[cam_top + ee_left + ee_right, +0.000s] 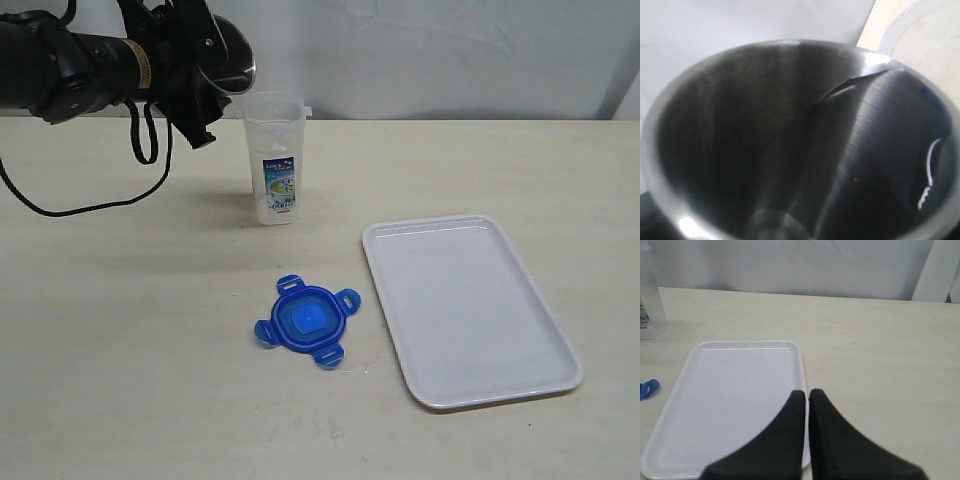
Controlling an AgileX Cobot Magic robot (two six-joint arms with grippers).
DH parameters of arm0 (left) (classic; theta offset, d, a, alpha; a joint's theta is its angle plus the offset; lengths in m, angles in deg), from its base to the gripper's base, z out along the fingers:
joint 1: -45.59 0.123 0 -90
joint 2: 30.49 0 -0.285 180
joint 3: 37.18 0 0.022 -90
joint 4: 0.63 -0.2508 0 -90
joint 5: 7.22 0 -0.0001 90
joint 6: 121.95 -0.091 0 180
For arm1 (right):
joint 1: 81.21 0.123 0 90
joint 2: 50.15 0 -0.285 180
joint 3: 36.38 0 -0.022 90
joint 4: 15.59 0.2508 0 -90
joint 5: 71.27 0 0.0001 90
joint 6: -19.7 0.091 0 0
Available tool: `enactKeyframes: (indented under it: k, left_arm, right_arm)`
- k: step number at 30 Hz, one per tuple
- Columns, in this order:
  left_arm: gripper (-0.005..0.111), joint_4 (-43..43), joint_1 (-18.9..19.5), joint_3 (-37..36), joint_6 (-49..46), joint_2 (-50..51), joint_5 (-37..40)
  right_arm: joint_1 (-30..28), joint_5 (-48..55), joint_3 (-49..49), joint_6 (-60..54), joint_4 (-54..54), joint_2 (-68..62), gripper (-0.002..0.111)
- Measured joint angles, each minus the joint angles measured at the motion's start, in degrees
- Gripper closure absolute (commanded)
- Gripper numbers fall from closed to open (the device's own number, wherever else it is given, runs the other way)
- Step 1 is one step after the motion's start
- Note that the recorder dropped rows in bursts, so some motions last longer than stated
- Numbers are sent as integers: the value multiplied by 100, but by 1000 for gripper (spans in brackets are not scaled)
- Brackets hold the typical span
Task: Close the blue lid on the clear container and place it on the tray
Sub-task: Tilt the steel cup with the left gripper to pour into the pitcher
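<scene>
Nearest, the right gripper (807,399) hangs with its black, wedge-shaped jaws pressed together on nothing, above the near end of the tray (740,390), a flat white plastic rectangle with rounded corners and a low rim, nothing on it. Just left of the tray, the blue lid (305,320) lies flat on the matte beige table (120,380); it is translucent and rounded, and its four snap flaps are splayed outward. Farther back the clear container (273,160) stands upright and uncovered, tall and thin-walled, with a printed label. At its mouth the left gripper (205,85) clasps a brushed steel cup (235,62), tilted toward the opening. Closing looks not yet begun. The next move likely needs the cup set aside, then the lid lifted by its edge and seated squarely before the flaps are pressed down.
</scene>
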Motion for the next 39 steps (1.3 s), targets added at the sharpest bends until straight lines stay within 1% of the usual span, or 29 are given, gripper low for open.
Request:
enactKeyframes:
  k: [29, 39]
  left_arm:
    - [107, -62, 0, 0, -63, 0, 0]
    - [107, -62, -52, 22, -146, 0, 0]
  right_arm:
    - [0, 0, 0, 0, 52, 0, 104]
    - [0, 0, 0, 0, 52, 0, 104]
